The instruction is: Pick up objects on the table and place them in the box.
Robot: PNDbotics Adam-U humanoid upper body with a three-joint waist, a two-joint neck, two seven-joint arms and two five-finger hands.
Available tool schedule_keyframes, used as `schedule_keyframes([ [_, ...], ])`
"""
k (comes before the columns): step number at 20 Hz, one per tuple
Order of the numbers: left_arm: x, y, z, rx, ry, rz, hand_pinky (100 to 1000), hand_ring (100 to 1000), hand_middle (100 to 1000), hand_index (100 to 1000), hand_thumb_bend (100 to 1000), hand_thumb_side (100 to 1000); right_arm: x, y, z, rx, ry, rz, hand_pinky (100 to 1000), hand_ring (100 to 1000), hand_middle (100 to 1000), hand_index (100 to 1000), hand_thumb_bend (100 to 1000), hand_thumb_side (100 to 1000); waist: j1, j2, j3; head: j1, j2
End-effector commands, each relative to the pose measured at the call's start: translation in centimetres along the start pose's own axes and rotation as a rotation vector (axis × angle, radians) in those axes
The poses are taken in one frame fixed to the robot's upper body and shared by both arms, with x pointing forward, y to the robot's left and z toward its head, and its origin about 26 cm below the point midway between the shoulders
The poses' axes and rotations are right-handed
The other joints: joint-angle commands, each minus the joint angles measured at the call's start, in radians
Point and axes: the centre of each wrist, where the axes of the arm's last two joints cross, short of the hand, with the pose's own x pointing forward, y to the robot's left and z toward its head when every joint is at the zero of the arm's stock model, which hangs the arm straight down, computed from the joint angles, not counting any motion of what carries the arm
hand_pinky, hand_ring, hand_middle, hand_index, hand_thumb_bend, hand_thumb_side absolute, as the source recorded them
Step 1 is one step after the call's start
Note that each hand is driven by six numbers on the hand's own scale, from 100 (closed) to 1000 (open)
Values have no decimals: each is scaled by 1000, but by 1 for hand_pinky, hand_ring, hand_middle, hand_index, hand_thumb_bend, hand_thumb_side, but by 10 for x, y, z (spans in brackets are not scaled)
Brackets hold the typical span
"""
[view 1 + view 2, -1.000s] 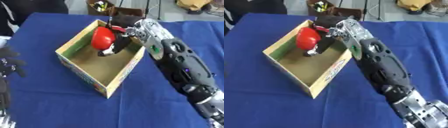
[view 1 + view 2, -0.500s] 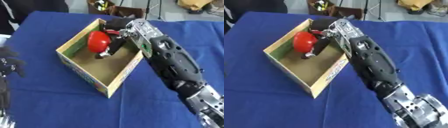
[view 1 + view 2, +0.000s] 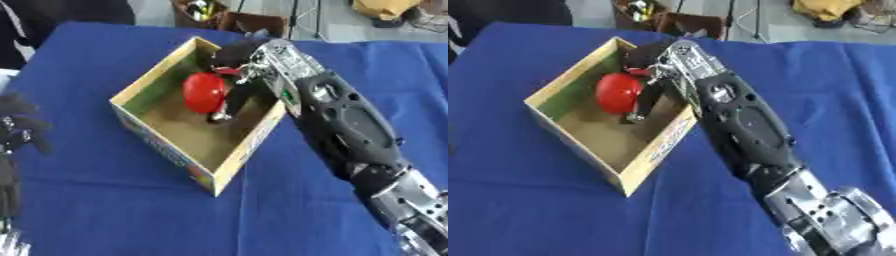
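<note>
1. Step in hand: the drop-off, imo. Right hand [image 3: 238, 65] is reaching over the box [image 3: 166, 142] w/ a red thing [image 3: 203, 92] down inside, not sure what it is.
2. Fingers [image 3: 226, 102] point down into the box, open at the red thing's right side; looks like they've let go of it.
3. Red thing sits just left of those fingers, near the box's far end, low by the floor.
4. Next move prob: lift the opened hand out w/o catching the box wall.
5. Left hand [image 3: 19, 135] idles at the left edge, fingers relaxed, holding nothing.
</note>
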Motion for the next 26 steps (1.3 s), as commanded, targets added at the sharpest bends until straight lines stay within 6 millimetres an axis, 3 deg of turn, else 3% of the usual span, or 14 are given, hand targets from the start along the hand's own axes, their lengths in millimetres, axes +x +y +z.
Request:
schedule_keyframes([
  [1,6,2,-3,-10,-25,-6,291,498,573,748,100,934,-4,-18,8,18,42,28,679,792,795,854,870,598,4,-24,0,3,-9],
  [6,5,2,-3,-10,-23,-5,291,498,573,748,100,933,-4,-21,11,22,78,-3,690,812,823,875,990,570,7,-27,0,4,-11],
  [15,5,2,-1,-11,-16,-6,291,499,573,748,100,931,-2,-44,33,-147,35,-96,661,773,800,871,982,635,16,-33,-3,5,-8],
  [18,4,3,0,-10,-14,-7,291,499,573,748,100,929,-3,-54,48,-244,10,-133,642,747,778,861,892,738,21,-35,-5,7,-6],
  [19,4,3,0,-9,-13,-7,291,499,573,748,100,929,-4,-58,54,-289,0,-150,632,733,765,855,813,844,22,-36,-5,9,-5],
  [22,4,3,0,-5,-12,-9,291,499,573,748,100,928,-8,-67,78,-436,-30,-207,612,702,743,854,689,973,26,-38,-9,14,-3],
  [26,4,5,1,2,-11,-14,292,499,573,748,100,927,-14,-71,117,-635,-44,-284,591,673,715,854,611,1000,33,-44,-18,26,6],
])
